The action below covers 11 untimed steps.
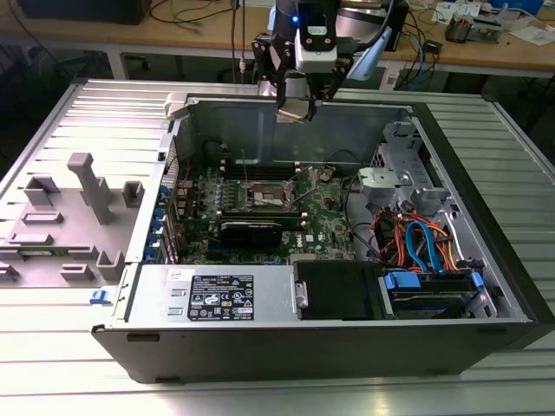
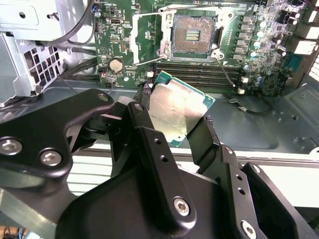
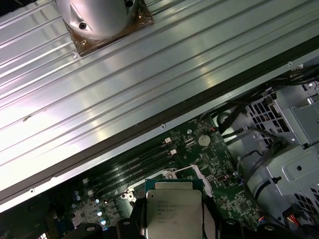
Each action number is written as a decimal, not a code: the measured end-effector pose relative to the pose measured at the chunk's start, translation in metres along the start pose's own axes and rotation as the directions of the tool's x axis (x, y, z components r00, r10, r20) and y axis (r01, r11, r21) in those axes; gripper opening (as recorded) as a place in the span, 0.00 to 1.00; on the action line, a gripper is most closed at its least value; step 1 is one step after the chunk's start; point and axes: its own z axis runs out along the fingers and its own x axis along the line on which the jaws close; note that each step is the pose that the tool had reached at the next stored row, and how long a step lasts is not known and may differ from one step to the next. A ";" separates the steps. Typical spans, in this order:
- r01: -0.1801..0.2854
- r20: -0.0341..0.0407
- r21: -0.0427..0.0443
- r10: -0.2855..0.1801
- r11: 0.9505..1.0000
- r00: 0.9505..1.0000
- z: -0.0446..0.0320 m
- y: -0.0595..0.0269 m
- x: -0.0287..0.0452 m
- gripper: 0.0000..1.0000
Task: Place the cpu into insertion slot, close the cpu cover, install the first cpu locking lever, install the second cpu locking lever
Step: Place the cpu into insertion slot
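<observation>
1. The gripper [image 2: 174, 118] is clamped partway shut on the cpu [image 2: 182, 107]. Its two black fingers [image 2: 144, 117] pinch opposite edges, and the chip sits tilted between the jaws.
2. The cpu is square, so it has no long axis to line up; I'd say only its corner turn matters.
3. Past the fingertips, lower down and well apart, lies the slot [image 2: 192, 34], its dark centre uncovered, on the green board [image 2: 249, 50].
4. The arm hangs over the rim of the case [image 1: 286, 347], with the slot ahead of and beneath the jaws.

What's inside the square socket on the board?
Bare contacts show in the insertion slot; no chip. The cpu, held by the gripper, hides most of it in the first wrist view.
</observation>
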 end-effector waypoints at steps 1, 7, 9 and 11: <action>-0.002 0.000 0.000 0.002 1.000 1.000 0.0000 0.0000 0.0000 0.55; -0.014 0.001 0.000 0.014 1.000 1.000 0.0001 -0.0021 -0.0010 0.55; -0.015 0.001 0.000 0.015 1.000 1.000 0.0002 -0.0025 -0.0012 0.55; -0.022 0.002 0.000 0.022 1.000 1.000 0.0002 -0.0025 -0.0013 0.55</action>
